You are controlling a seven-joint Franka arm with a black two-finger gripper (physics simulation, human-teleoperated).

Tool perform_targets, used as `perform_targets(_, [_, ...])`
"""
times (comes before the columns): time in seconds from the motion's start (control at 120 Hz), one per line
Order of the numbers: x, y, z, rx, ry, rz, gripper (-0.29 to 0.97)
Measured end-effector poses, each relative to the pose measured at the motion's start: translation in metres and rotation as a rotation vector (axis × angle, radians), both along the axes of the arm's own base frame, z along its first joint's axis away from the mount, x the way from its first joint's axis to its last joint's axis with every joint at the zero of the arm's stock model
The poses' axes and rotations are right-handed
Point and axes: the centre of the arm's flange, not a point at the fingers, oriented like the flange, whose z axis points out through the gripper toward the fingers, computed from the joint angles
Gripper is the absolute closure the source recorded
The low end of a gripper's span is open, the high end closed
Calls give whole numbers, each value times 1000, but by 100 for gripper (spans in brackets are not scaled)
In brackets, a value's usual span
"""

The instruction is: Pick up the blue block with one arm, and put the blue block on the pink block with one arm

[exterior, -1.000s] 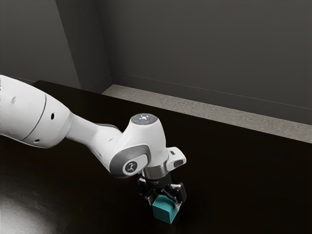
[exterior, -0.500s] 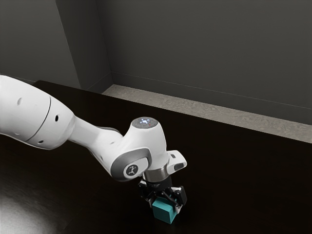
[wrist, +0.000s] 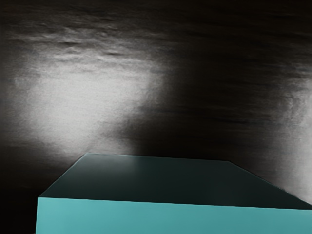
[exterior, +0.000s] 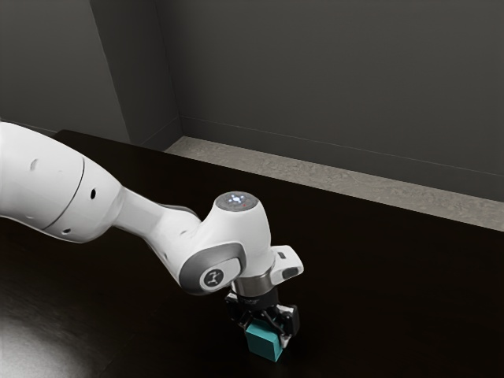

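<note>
Dim; pale glare on tabletop

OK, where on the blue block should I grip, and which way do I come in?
Take the blue block by two opposite vertical side faces, coming straight down from above. It sits flat on the table with its top face level and the gripper's fingers already at its sides, so a top-down pinch probably suits best.

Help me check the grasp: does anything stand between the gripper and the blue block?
Nothing visible does. The gripper's fingers are already at the sides of the block, which lies on the dark table.
</note>
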Motion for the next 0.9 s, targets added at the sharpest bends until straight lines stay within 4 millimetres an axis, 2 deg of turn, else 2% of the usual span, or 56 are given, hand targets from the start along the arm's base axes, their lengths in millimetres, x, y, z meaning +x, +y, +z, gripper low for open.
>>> perform_targets(0.417, [0,0,3,5,-8,-9,28])
perform_targets(0.5, [1,0,15,6,-29,-12,30])
perform_targets(0.6, [4,10,50,33,-73,-13,31])
perform_targets(0.675, [11,38,79,86,-98,7,31])
perform_targets(0.75, [19,82,102,136,-100,51,31])
perform_targets(0.9, [35,179,107,190,-40,140,31])
